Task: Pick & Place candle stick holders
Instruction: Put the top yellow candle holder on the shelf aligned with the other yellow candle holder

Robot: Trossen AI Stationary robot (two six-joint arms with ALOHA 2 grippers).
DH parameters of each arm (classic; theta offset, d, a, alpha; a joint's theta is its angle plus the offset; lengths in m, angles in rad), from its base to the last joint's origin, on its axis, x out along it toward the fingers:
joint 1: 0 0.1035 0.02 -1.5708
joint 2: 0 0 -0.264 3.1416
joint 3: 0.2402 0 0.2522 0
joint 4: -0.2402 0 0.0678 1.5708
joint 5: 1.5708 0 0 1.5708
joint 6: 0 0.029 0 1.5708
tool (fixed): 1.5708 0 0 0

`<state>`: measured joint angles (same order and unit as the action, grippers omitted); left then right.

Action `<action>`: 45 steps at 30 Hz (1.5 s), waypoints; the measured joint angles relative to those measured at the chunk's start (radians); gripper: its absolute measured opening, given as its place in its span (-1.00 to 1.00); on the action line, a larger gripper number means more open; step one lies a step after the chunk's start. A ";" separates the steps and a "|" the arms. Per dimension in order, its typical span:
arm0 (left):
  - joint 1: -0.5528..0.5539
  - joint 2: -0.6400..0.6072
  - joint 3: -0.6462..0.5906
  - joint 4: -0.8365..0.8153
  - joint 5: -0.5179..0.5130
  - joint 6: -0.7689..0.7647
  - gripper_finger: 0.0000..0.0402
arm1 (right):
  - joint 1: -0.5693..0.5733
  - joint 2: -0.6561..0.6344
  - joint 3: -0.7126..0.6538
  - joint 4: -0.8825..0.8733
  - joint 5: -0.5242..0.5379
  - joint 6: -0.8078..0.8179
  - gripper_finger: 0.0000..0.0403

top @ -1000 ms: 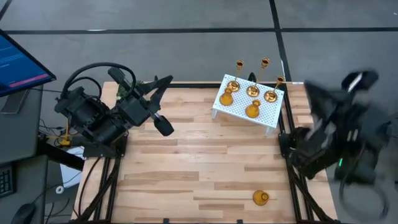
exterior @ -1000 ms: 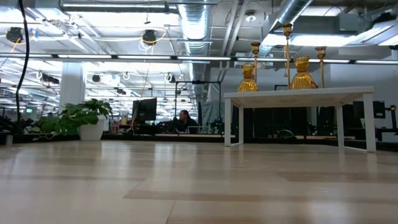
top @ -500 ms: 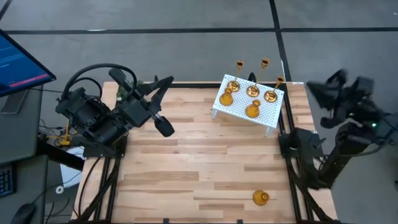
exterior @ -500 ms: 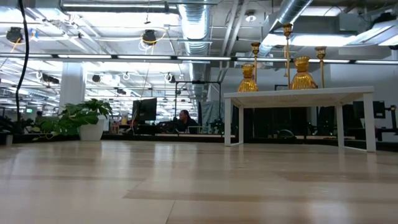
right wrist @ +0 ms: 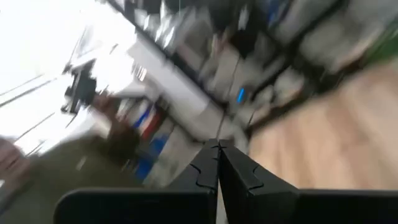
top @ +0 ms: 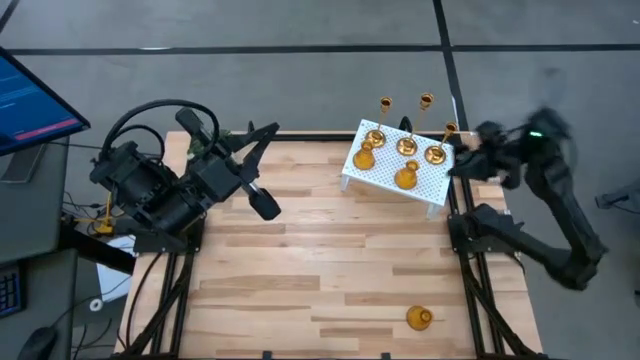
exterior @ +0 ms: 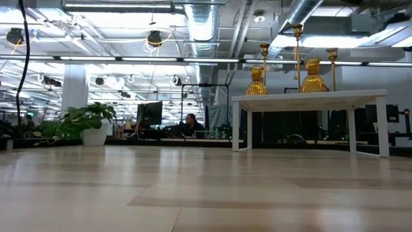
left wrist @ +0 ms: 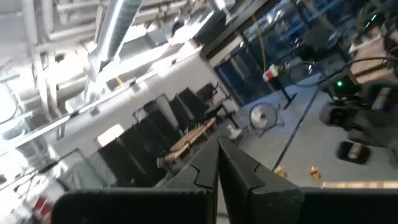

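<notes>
We noted five candle stick holders on the white perforated stand [top: 425,182] at the far right of the wooden table [top: 300,260]. Three were tall brass sticks [top: 426,101] along the stand's far side, and two were squat amber bulb holders [top: 406,177] nearer its front. In the low view these two bulbs [exterior: 313,75] and the three sticks [exterior: 297,38] stood upright on the stand's top. A sixth holder, a squat amber one [top: 419,318], sat alone near the table's front edge, well apart from the stand.

The left gripper [top: 272,130] hung over the table's far left corner, fingers [left wrist: 239,168] pressed together with nothing between them. The right gripper [top: 455,168] was just beside the stand's right end, over the table's far right corner; its fingers [right wrist: 239,171] were likewise closed and empty.

A person sat at a monitor [exterior: 152,114] in the room beyond, near a potted plant [exterior: 87,122].
</notes>
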<state>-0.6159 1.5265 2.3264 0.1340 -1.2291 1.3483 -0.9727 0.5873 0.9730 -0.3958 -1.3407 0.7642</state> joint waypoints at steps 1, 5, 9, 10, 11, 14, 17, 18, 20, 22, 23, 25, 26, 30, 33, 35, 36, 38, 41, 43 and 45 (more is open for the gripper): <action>0.000 0.000 0.000 0.000 -0.020 0.000 -0.94 | 0.046 0.018 0.003 -0.066 0.001 -0.053 -1.00; 0.000 0.000 0.000 -0.002 -0.078 0.000 -0.94 | 0.280 0.060 0.061 -0.397 0.243 -0.321 -1.00; -0.012 0.000 0.000 -0.004 -0.082 0.000 -0.94 | 0.543 0.057 0.131 -0.755 0.735 -0.402 -1.00; -0.012 0.000 0.000 -0.004 -0.082 0.000 -0.94 | 0.598 0.050 0.134 -0.796 0.813 -0.381 -1.00; -0.012 -0.001 0.000 -0.004 -0.082 0.000 -0.94 | 0.652 0.044 0.133 -0.808 0.863 -0.347 -1.00; -0.011 -0.004 0.000 -0.006 -0.083 -0.004 -0.94 | 0.803 0.051 0.099 -0.714 0.988 -0.270 -1.00; -0.011 -0.006 -0.001 -0.006 -0.083 -0.026 -0.94 | 0.964 0.076 0.078 -0.542 1.154 -0.237 -1.00; -0.011 -0.010 -0.009 -0.013 -0.075 -0.037 -0.94 | 1.019 0.079 0.078 -0.528 1.229 -0.234 -1.00; -0.009 -0.033 -0.051 -0.056 -0.019 -0.084 -0.96 | 1.131 0.087 0.077 -0.538 1.404 -0.215 -1.00; 0.009 -0.073 -0.118 -0.130 0.104 -0.180 -0.98 | 1.235 0.095 0.077 -0.582 1.585 -0.167 -1.00; 0.032 -0.099 -0.156 -0.172 0.186 -0.250 -0.98 | 1.285 0.097 0.076 -0.605 1.671 -0.140 -1.00; 0.105 -0.157 -0.237 -0.253 0.342 -0.430 -0.98 | 1.372 0.107 0.076 -0.628 1.819 -0.093 -1.00; 0.153 -0.188 -0.279 -0.291 0.411 -0.534 -0.98 | 1.412 0.110 0.076 -0.636 1.885 -0.071 -1.00; 0.404 -0.307 -0.466 -0.450 0.697 -0.921 -0.98 | 1.528 0.119 0.076 -0.775 2.071 0.119 -1.00; 0.566 -0.377 -0.629 -0.473 0.938 -1.116 -0.98 | 1.567 0.172 0.077 -0.923 2.125 0.298 -1.00; 0.638 -0.420 -0.720 -0.466 1.076 -1.209 -0.98 | 1.579 0.225 0.076 -0.997 2.158 0.401 -1.00; 0.666 -0.439 -0.763 -0.462 1.128 -1.242 -0.98 | 1.584 0.253 0.076 -1.025 2.181 0.440 -1.00; 0.702 -0.467 -0.842 -0.445 1.205 -1.276 -0.98 | 1.594 0.307 0.076 -1.073 2.252 0.498 -1.00; 0.725 -0.497 -0.953 -0.423 1.283 -1.279 -0.98 | 1.622 0.358 0.064 -1.102 2.402 0.554 -1.00; 0.730 -0.522 -1.017 -0.385 1.332 -1.279 -0.98 | 1.648 0.344 0.047 -1.104 2.495 0.590 -1.00; 0.736 -0.547 -1.070 -0.349 1.366 -1.279 -0.98 | 1.683 0.298 0.038 -1.106 2.547 0.619 -1.00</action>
<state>0.1197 0.9796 1.2567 -0.2147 0.1372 0.0691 0.7101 0.8853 1.0105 -1.5022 1.2060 1.3835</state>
